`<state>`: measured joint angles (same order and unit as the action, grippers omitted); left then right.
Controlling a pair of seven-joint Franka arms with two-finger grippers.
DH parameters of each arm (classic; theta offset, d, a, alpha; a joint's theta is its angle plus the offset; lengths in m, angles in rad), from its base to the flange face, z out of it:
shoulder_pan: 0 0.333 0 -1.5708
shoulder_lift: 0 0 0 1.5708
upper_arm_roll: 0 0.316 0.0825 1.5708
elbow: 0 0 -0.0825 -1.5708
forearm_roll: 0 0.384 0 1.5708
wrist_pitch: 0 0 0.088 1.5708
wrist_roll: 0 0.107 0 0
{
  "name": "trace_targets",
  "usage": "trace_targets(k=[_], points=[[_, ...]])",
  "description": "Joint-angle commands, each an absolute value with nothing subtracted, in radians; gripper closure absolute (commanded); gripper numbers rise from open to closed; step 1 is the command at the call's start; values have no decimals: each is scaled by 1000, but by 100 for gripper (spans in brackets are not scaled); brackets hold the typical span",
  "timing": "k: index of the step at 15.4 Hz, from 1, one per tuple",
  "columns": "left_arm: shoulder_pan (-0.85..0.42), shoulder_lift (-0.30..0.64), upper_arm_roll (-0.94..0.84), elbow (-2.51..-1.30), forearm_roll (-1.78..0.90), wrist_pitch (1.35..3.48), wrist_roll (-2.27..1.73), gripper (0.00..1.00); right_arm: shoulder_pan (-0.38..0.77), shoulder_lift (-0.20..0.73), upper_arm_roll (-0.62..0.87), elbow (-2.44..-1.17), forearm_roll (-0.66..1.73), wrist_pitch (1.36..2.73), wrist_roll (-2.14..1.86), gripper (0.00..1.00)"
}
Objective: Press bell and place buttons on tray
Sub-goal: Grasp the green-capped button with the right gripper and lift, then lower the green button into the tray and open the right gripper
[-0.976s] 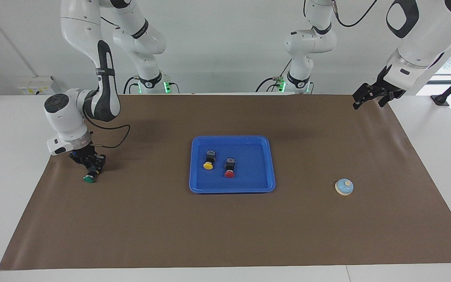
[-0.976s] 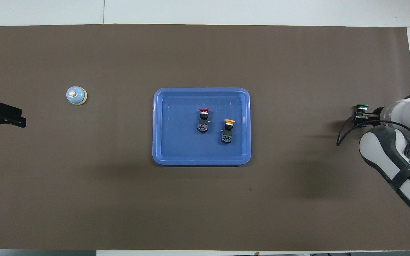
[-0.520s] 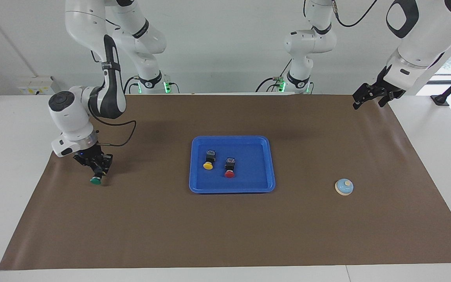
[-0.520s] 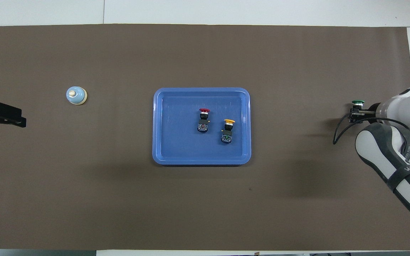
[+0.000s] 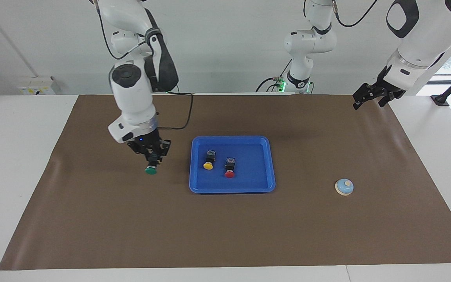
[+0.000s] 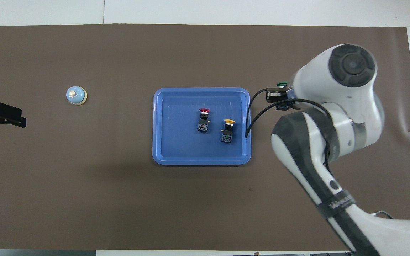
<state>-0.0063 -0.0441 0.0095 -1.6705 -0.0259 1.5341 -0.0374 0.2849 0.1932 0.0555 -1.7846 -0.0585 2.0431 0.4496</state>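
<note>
In the facing view, the right gripper [image 5: 152, 156], clamped on the green-capped, black-bodied push button [image 5: 150, 170], has swung in from the right arm's end of the brown mat and now hangs over bare mat just beside the shallow bright-blue plastic tray [image 5: 271, 172]. The yellow-capped button [image 5: 208, 163] and red-capped button [image 5: 230, 171] already lie in it, so only the last drop seems left. The left gripper [image 5: 371, 96] waits with fingers spread, well apart from the small light-blue dome bell [image 5: 344, 187].

From overhead, the wrist hides part of the green cap [image 6: 282, 84]; it looks short of the tray's rim [image 6: 249, 124].
</note>
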Motion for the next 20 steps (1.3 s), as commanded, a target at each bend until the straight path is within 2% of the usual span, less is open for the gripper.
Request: trace_targets(k=[1,4,10,13,16,20], points=[[-5,-64,11,-1689,-34,1539,-46,0,389,216,49,-1735,-49,2023,547,100],[-5,-66,11,-1689,-34,1539,-46,0,498,261,49,-1683,-9,2016,647,100],[-5,-66,11,-1689,-34,1539,-46,0,641,527,48,-1448,-23,2042,909,100],[-5,-64,11,-1689,-34,1539,-46,0,658,560,49,-1450,-21,2157,920,100],[-5,-66,11,-1689,-34,1539,-46,0,692,607,48,-1456,-29,2195,922,100],[-5,-66,9,-1689,-34,1539,-46,0,687,606,48,-1493,-32,2227,919,100]])
